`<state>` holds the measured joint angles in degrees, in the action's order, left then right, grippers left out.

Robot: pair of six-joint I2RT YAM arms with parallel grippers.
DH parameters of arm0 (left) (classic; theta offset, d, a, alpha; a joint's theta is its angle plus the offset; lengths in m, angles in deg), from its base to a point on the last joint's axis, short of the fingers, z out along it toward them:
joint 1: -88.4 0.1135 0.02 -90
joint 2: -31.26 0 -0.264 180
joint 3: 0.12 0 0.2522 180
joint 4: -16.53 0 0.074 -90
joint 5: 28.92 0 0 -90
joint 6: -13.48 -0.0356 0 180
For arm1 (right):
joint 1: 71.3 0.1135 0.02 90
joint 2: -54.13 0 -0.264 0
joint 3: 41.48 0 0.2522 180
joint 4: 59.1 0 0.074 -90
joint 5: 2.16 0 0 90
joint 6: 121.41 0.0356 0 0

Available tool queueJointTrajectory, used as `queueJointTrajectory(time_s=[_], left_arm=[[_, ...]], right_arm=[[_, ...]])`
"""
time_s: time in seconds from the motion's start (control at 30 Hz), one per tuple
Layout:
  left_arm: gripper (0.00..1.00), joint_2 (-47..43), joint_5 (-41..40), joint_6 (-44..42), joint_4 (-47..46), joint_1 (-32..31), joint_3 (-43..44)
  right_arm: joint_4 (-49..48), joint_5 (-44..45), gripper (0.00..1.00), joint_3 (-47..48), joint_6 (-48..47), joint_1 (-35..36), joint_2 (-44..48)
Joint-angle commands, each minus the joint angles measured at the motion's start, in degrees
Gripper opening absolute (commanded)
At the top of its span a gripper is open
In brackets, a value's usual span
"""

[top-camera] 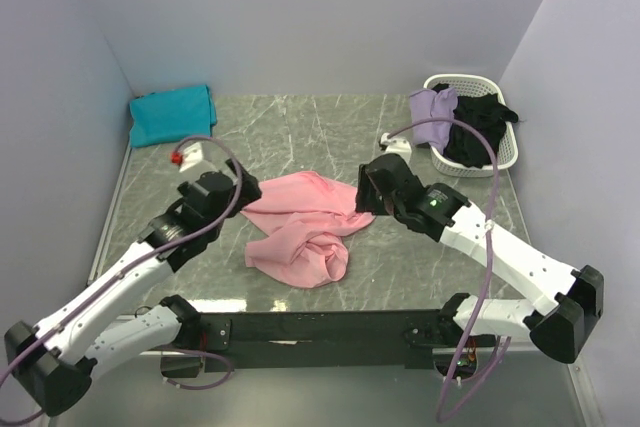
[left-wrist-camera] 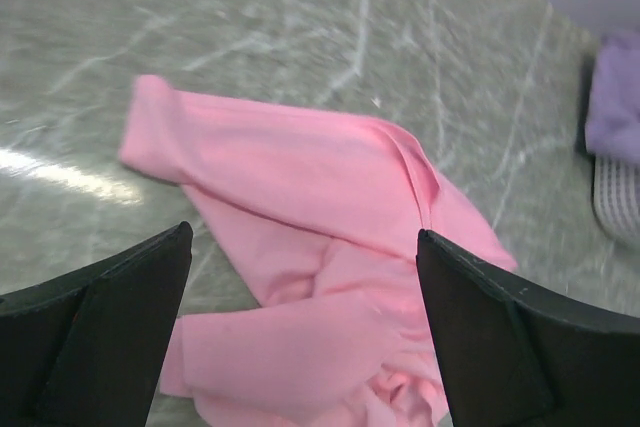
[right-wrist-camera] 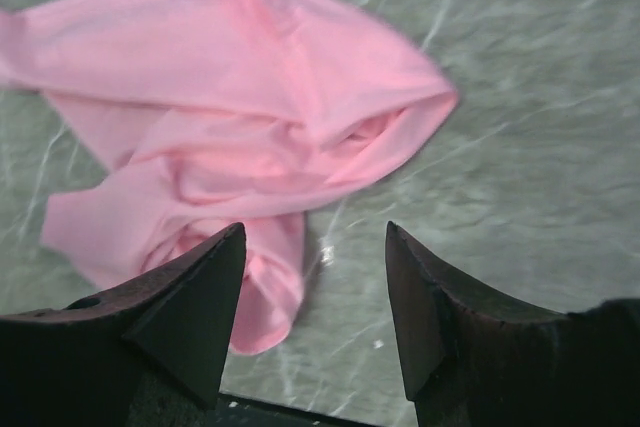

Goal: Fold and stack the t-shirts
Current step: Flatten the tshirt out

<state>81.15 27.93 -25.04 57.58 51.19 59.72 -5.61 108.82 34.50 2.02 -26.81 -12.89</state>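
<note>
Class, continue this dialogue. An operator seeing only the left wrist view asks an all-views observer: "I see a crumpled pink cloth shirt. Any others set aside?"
Observer: A teal cloth shirt, apparently folded, in the table's far left corner.
Operator: Is the right end effector holding the pink cloth shirt?
Observer: No, open at its edge, gripping nothing.
Operator: That lavender patch on my right?
Observer: A lavender cloth shirt over a white plastic basket's rim, black cloth inside.
</note>
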Motion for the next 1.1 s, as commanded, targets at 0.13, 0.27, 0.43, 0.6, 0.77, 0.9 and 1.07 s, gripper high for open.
queueJointTrajectory(time_s=[0.13, 0.27, 0.43, 0.6, 0.77, 0.9, 1.07], left_arm=[[0.99, 16.3, 16.7, -10.3, -10.8, 0.2, 3.7], [0.99, 21.6, 17.6, -10.9, -12.7, 0.4, 6.6], [0.99, 29.9, 19.6, -12.7, -13.8, 1.5, 11.9], [0.99, 37.6, 22.1, -14.7, -13.9, 2.5, 16.9], [1.00, 42.4, 25.2, -16.4, -16.3, 4.2, 18.8], [0.99, 48.4, 30.5, -19.7, -18.3, 4.6, 22.8], [0.99, 54.9, 35.2, -21.2, -18.0, 4.8, 29.8]], right_arm=[[-14.6, -16.1, 0.65, -16.1, 9.2, 1.8, 6.1], [-18.5, -18.1, 0.65, -20.7, 12.1, 4.5, 6.6], [-20.2, -17.2, 0.65, -21.3, 13.6, 8.5, 3.5], [-21.6, -15.8, 0.65, -20.5, 13.3, 10.1, -1.8], [-20.5, -12.6, 0.65, -18.7, 12.7, 10.3, -6.4], [-20.8, -11.2, 0.65, -17.7, 11.7, 10.3, -8.8], [-21.2, -11.0, 0.65, -16.8, 11.1, 10.3, -11.5]])
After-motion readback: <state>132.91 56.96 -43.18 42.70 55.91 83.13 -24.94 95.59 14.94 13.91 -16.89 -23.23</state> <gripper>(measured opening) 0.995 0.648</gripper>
